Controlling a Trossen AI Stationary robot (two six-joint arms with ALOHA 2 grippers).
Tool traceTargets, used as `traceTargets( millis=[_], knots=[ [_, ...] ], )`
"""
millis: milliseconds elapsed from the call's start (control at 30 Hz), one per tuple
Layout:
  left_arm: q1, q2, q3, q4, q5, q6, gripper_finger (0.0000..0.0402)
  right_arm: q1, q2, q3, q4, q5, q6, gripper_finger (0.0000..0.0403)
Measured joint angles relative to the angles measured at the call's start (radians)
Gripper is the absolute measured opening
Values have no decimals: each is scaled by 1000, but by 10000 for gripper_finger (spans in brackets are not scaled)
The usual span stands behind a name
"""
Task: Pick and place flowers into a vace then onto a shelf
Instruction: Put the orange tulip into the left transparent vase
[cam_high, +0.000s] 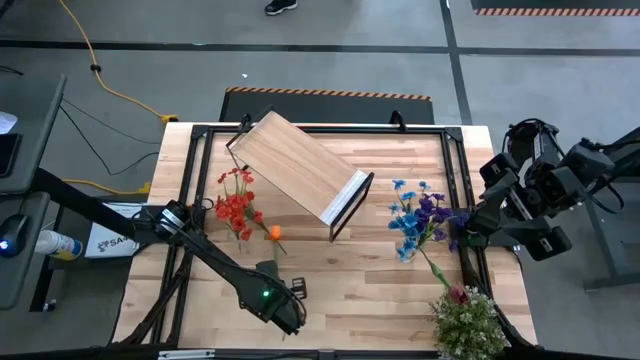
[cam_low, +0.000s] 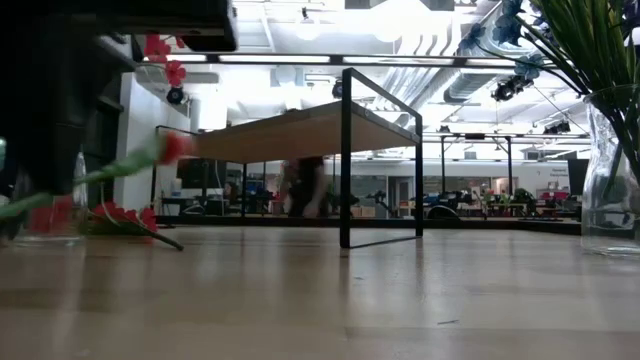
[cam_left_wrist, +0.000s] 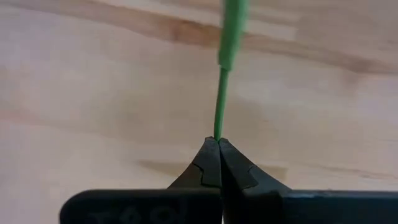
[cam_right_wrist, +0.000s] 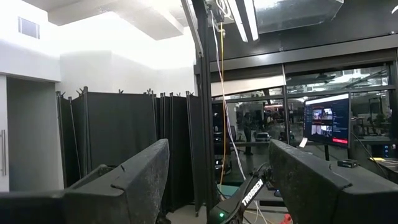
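An orange tulip (cam_high: 274, 232) with a green stem is up off the table near the front edge; in the low view its bloom (cam_low: 175, 148) hangs in the air. My left gripper (cam_left_wrist: 218, 142) is shut on its stem, near the table's front middle (cam_high: 286, 296). Red sprays (cam_high: 235, 205) stand in a glass vase at the left, with one lying on the wood beside it. Blue and purple blooms (cam_high: 418, 218) lean out of a glass vase (cam_low: 610, 180) at the near right. The shelf (cam_high: 300, 165) stands askew at the far middle. My right gripper (cam_right_wrist: 217, 177) is open, raised beside the table's right edge. My left gripper pinches the tulip's thin green stem (cam_left_wrist: 218, 127) between its two fingertips, at the end away from the bloom. The fingers come from above, pointing steeply down. The flower is lifted clear, its stem slanting up to the bloom.
A bushy green plant (cam_high: 466, 322) with a dark pink rose (cam_high: 458, 295) fills the near right corner. The shelf's black legs (cam_low: 346, 160) stand mid-table. Bare wood lies between the shelf and the front edge (cam_high: 350, 280). The right arm (cam_high: 530, 190) is off the table's right side.
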Motion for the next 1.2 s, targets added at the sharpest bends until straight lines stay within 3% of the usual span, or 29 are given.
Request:
traceTargets(
  millis=[233, 533, 800, 1033, 1200],
  knots=[
    [0, 0, 77, -21, -41, 78, 20, 0, 0, 0, 0, 0, -1, 265],
    [-10, -2, 300, -185, -44, 186, 20, 0, 0, 0, 0, 0, -2, 265],
    [-34, -2, 444, -200, -89, 298, 20, 0, 0, 0, 0, 0, -3, 265],
    [-77, -2, 543, -188, -234, 368, 20, 0, 0, 0, 0, 0, -3, 265],
    [-110, -3, 626, -176, -466, 451, 20, 0, 0, 0, 0, 7, -3, 265]
  ],
)
